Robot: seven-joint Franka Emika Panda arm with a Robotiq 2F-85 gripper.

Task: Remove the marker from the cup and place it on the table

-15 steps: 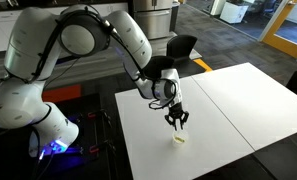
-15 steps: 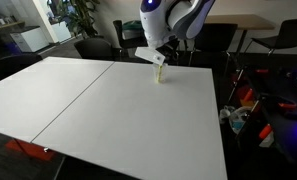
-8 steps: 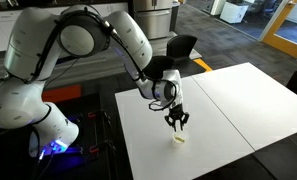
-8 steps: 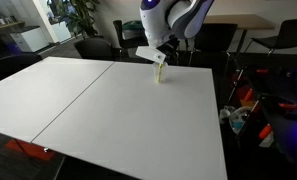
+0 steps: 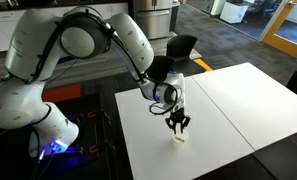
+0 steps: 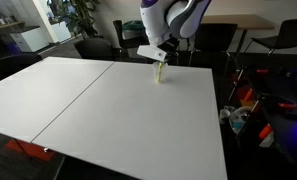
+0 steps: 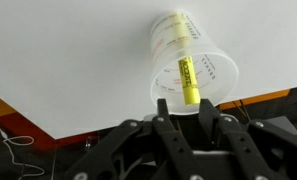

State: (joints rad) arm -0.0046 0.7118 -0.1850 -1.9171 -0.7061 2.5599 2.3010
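In an exterior view, the gripper (image 5: 178, 122) hangs just above the cup (image 5: 180, 140), pointing down. The cup stands on the table (image 5: 233, 100), on the panel nearer the arm's (image 5: 83, 40) base and well clear of the seam. The fingers look a little apart. The marker is too small to make out here.

In an exterior view from across the table (image 6: 88, 100), the cup (image 6: 161, 76) sits near the far edge. The marker (image 6: 161, 69) shows as a yellow stick rising from it toward the gripper (image 6: 159, 60) right above.

In the wrist view, the cup (image 7: 203, 55) stands on the table (image 7: 68, 50) close to its edge. The marker (image 7: 187, 80) leans inside it, its upper end reaching between the two fingers (image 7: 164, 112). The gripper (image 7: 186, 112) is narrowly parted, with a gap on each side of the marker, so it straddles the tip without clamping it.
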